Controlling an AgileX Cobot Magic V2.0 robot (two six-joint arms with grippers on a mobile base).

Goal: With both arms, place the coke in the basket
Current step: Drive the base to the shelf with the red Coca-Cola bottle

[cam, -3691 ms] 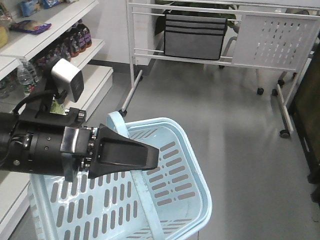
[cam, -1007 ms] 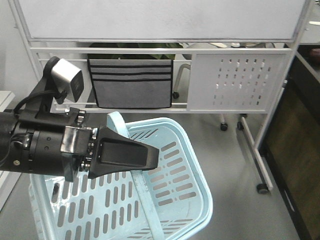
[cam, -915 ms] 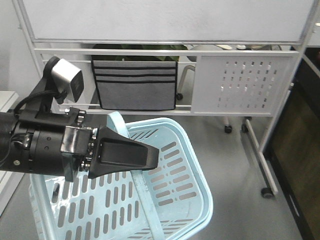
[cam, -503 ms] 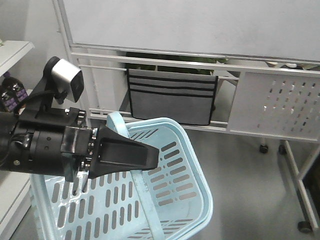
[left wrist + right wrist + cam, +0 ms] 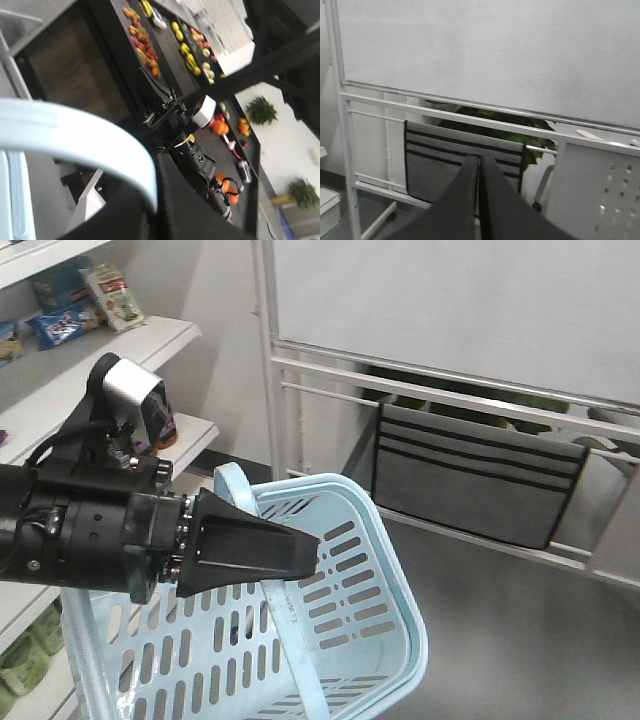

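The light blue basket [image 5: 395,580] hangs low in the front view, its swing handle [image 5: 288,635] running up into my left gripper [image 5: 303,545], which is shut on it. In the left wrist view the pale handle [image 5: 75,135] curves in between the black jaws of that gripper [image 5: 156,212]. My right arm [image 5: 192,152] with its grey camera shows farther off in the same view. My right gripper [image 5: 479,160] is shut with nothing in it and points at a whiteboard stand. The coke is out of view.
Store shelves [image 5: 110,365] with snack packs and bottles rise at the left. A white wheeled whiteboard stand [image 5: 290,380] with a grey striped pouch [image 5: 470,485] stands ahead to the right. Dark displays of fruit [image 5: 192,52] lie beyond the right arm.
The whole view has swung left: the shelves have come in at the left and the whiteboard stand has slid right. My left gripper holds the basket handle as before.
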